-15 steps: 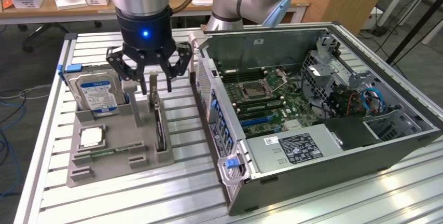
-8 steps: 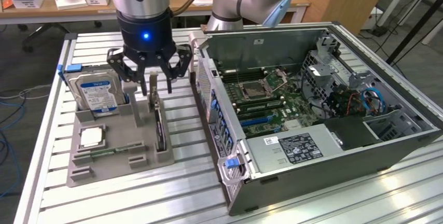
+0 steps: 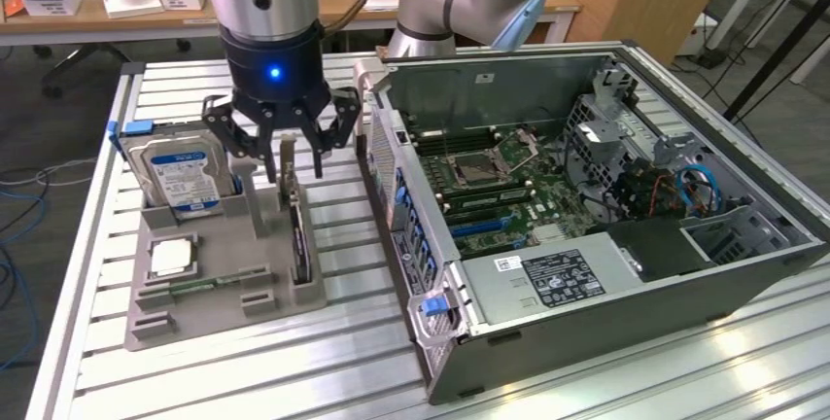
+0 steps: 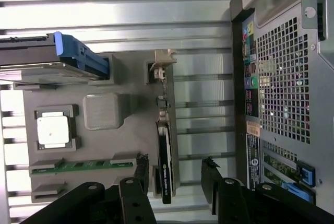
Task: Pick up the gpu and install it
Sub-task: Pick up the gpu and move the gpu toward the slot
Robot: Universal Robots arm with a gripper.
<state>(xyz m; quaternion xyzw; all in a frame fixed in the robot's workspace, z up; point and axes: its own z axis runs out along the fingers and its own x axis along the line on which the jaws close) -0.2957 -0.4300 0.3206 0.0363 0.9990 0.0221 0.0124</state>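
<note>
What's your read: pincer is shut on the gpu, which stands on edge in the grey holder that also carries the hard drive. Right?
No, the pincer is open, not shut on the gpu; the wrist view shows its fingers spread either side of the card. The rest holds: gpu on edge in the grey holder with the hard drive.

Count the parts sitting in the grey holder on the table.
4: the hard drive standing at one end, the gpu on edge along the side nearest the computer case, the processor lying flat, the memory stick beside it. None seems hidden.
</note>
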